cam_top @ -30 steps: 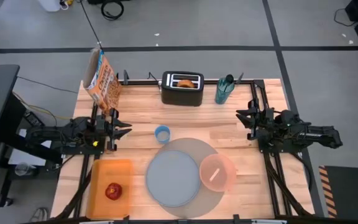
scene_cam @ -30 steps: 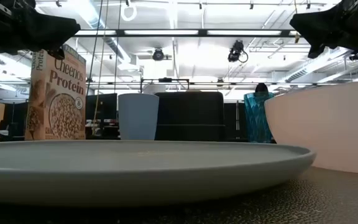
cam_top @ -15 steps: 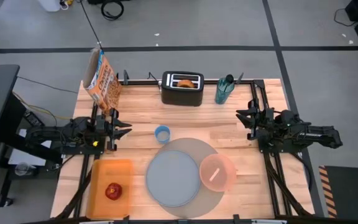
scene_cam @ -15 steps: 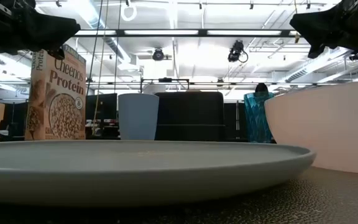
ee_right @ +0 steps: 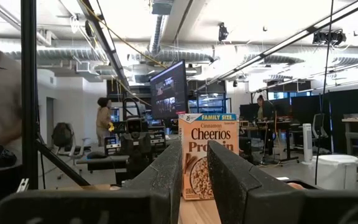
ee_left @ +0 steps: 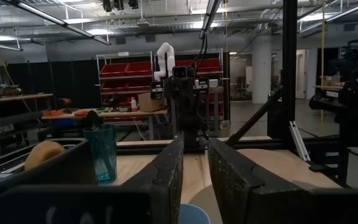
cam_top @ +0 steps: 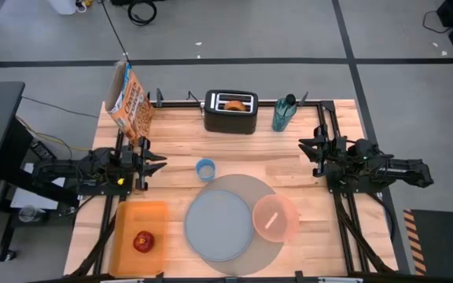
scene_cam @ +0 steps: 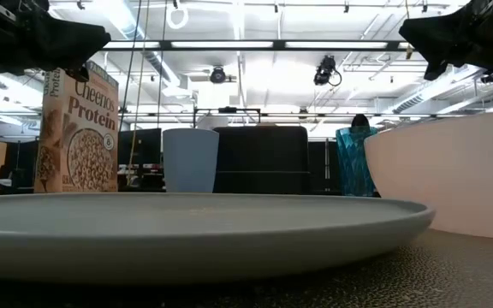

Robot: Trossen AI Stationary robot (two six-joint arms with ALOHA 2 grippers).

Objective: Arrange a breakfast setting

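I see both arms parked at the table's sides in the high view. My left gripper (cam_top: 157,163) hovers at centre left with its fingers (ee_left: 169,180) spread a narrow gap apart, pinching nothing. My right gripper (cam_top: 308,153) hovers at centre right, fingers (ee_right: 229,177) likewise parted and empty.

The round grey plate (cam_top: 220,226) lies on the larger round grey mat (cam_top: 246,189) at lower centre. The translucent pink bowl (cam_top: 274,218) sits on the mat's right part, a pale spoon (cam_top: 270,221) inside it. The red apple (cam_top: 143,241) rests on the flat orange rectangular tray (cam_top: 133,218) at lower left. The teal tumbler (cam_top: 284,115) stands at upper right, beside the black toaster (cam_top: 230,121), which holds the bagel half (cam_top: 233,104). A small blue cup (cam_top: 205,168) stands just above the mat. An orange cereal box (cam_top: 127,98) stands at upper left.
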